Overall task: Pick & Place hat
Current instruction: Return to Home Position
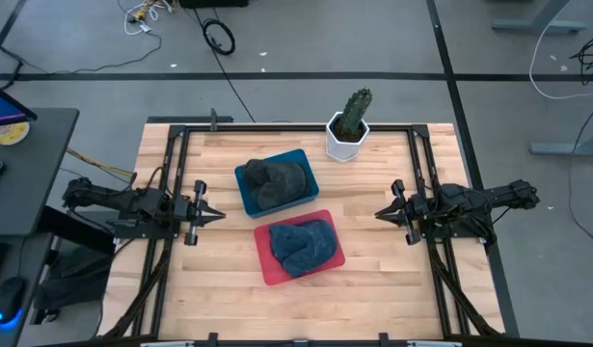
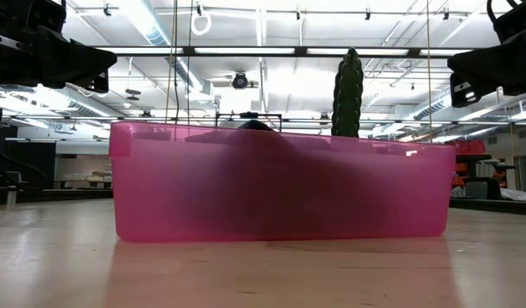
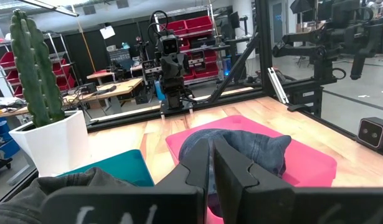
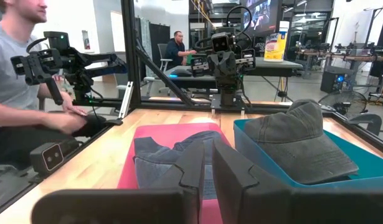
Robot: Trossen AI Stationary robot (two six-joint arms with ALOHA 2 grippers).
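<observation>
A blue denim hat (image 1: 305, 246) lies in a red bin (image 1: 268, 265) near the table's middle. A grey hat (image 1: 277, 181) lies in a teal bin (image 1: 307, 160) just beyond it. My left gripper (image 1: 219, 214) hovers shut over the table left of both bins, pointing right at them, with the denim hat (image 3: 253, 149) ahead of it. My right gripper (image 1: 379, 214) hovers shut on the right side, pointing left; past its fingers show the denim hat (image 4: 163, 158) and the grey hat (image 4: 300, 140). In the low view the red bin (image 2: 280, 184) fills the foreground.
A cactus in a white pot (image 1: 349, 125) stands at the table's far edge, right of the middle. Black frame rails (image 1: 175, 183) run along both sides. Bare wood lies between each gripper and the bins. A person (image 4: 17, 93) sits beyond the table's left side.
</observation>
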